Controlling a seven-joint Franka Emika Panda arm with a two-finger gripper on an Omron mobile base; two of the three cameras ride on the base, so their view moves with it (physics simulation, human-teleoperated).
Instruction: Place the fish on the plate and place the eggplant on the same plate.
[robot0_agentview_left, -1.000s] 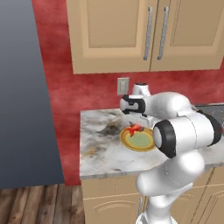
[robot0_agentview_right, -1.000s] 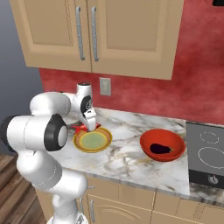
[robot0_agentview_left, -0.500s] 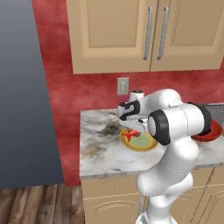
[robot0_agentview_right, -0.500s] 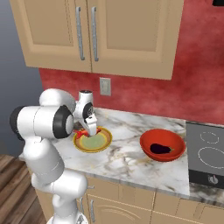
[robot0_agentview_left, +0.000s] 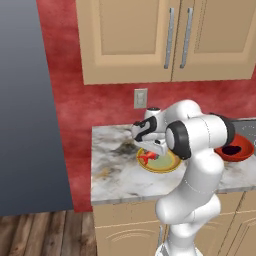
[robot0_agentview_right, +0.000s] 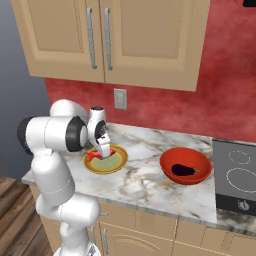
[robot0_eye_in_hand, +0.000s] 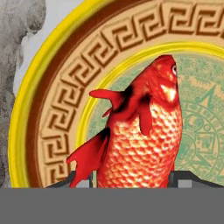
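The fish (robot0_eye_in_hand: 140, 131) is between the two dark finger tips of the gripper (robot0_eye_in_hand: 131, 179), directly above the plate (robot0_eye_in_hand: 57, 87). In the hand view its red-orange scaled body rises from between the tips, the head points away from the hand, and one fin and the tail spread toward the left of that picture. The jaws stand partly closed with the body of the fish between them, so the gripper holds the fish. Whether the fish already touches the plate I cannot tell.

In the left base view the fish (robot0_agentview_left: 146, 157) shows as a small red shape at the left part of the plate (robot0_agentview_left: 170, 165), under the gripper (robot0_agentview_left: 150, 150). In the right base view the fish (robot0_agentview_right: 92, 156) is also at the left side of the plate (robot0_agentview_right: 116, 162), and the gripper (robot0_agentview_right: 101, 151) points down at it.

The plate lies on the marble counter (robot0_agentview_right: 145, 175), near its left end. The eggplant (robot0_agentview_right: 183, 170) lies inside the red-orange bowl (robot0_agentview_right: 185, 165), which stands on the same counter to the right of the plate and apart from it. In the left base view the bowl (robot0_agentview_left: 234, 148) is partly hidden behind the white arm. Right of the bowl is a cooktop (robot0_agentview_right: 235, 175). On the red wall behind the counter there is an outlet (robot0_agentview_right: 119, 98), and wooden cabinets (robot0_agentview_right: 105, 40) hang above.
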